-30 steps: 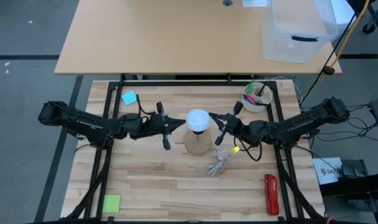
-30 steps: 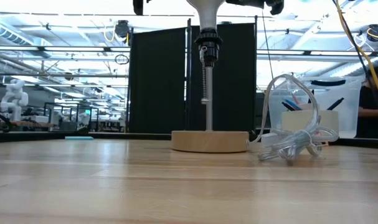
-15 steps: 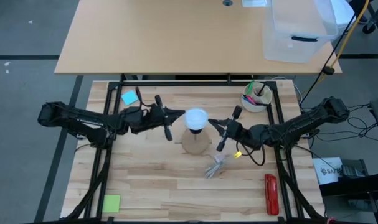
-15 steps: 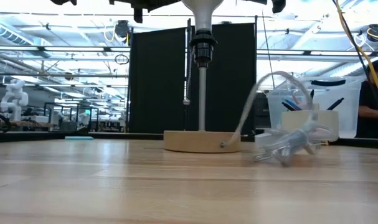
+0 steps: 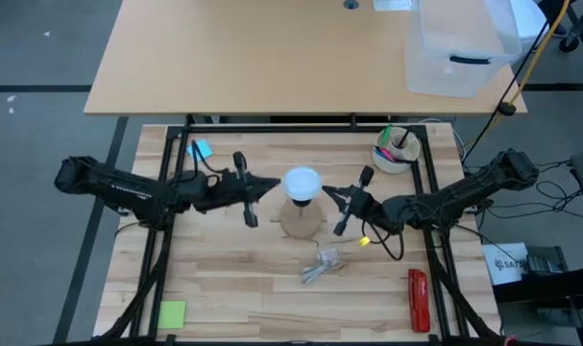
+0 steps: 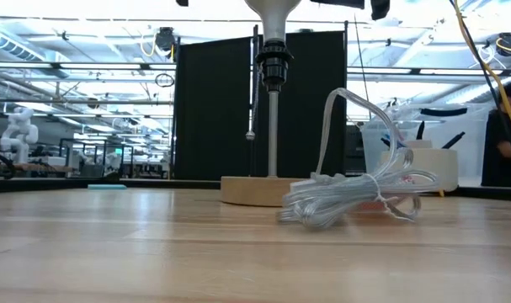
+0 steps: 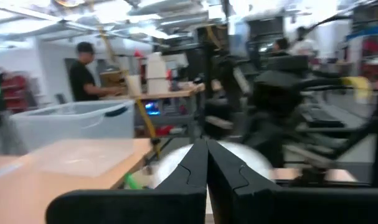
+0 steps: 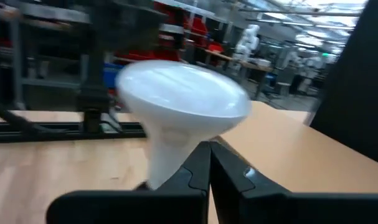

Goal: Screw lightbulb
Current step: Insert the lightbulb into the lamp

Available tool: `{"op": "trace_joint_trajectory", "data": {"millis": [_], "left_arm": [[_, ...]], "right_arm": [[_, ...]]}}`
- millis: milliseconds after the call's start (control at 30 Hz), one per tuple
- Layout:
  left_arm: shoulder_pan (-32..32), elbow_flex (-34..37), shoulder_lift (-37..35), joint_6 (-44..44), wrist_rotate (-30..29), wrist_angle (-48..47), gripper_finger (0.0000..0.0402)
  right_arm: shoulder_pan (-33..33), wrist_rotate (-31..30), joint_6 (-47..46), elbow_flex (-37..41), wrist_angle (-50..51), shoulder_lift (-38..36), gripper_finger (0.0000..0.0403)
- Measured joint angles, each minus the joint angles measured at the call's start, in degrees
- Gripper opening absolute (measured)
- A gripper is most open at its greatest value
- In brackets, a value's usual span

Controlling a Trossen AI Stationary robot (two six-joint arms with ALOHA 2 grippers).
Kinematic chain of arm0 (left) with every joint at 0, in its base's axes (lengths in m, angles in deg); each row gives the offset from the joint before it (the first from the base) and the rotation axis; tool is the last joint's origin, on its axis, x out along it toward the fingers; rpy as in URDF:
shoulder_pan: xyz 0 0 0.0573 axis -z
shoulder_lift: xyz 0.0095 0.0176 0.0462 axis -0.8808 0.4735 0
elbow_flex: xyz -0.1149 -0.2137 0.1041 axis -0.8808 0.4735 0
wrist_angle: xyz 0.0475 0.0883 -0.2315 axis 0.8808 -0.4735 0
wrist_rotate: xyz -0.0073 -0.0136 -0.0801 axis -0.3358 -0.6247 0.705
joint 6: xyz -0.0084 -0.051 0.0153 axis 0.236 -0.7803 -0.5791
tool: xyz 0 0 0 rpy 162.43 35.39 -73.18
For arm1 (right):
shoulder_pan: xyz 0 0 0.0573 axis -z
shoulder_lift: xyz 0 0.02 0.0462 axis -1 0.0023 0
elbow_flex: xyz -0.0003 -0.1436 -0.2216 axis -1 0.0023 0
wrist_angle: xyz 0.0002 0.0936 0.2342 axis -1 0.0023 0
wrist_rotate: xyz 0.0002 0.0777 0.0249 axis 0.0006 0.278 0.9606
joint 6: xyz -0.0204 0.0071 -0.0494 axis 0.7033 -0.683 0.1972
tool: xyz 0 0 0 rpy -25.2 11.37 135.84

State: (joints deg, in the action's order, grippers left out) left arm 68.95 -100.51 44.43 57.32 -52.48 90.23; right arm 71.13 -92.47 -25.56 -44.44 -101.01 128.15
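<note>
Dark fingers (image 7: 207, 163) pressed together, empty, flanking white lightbulb (image 5: 303, 183).

coiled cable (image 5: 318, 266), pen cup (image 5: 395, 149) — red tool (image 5: 418, 299)

Lightbulb (image 5: 302, 182) flanked closely by both pincers; cable coil (image 5: 319, 266) just before wooden base (image 5: 302, 221).
</note>
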Motion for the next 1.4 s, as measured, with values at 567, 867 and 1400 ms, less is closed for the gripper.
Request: {"op": "trace_joint_trajectory", "data": {"millis": [567, 867, 1400], "left_arm": [[1.7, 0.0, 5.6, -3.1, 2.4, -0.5, 0.0], [1.6, 0.0, 5.6, -3.1, 1.9, -0.6, 0.0], [-1.8, 0.0, 5.7, -4.9, 0.9, -3.2, 0.0]], "right_arm": [[4.1, 2.0, 5.0, 0.0, -6.5, 0.0, 0.0], [3.9, 4.1, 5.5, -0.1, -5.7, 0.0, 0.0], [-0.3, 5.2, 5.1, 0.0, -1.9, 0.0, 0.0]]}}
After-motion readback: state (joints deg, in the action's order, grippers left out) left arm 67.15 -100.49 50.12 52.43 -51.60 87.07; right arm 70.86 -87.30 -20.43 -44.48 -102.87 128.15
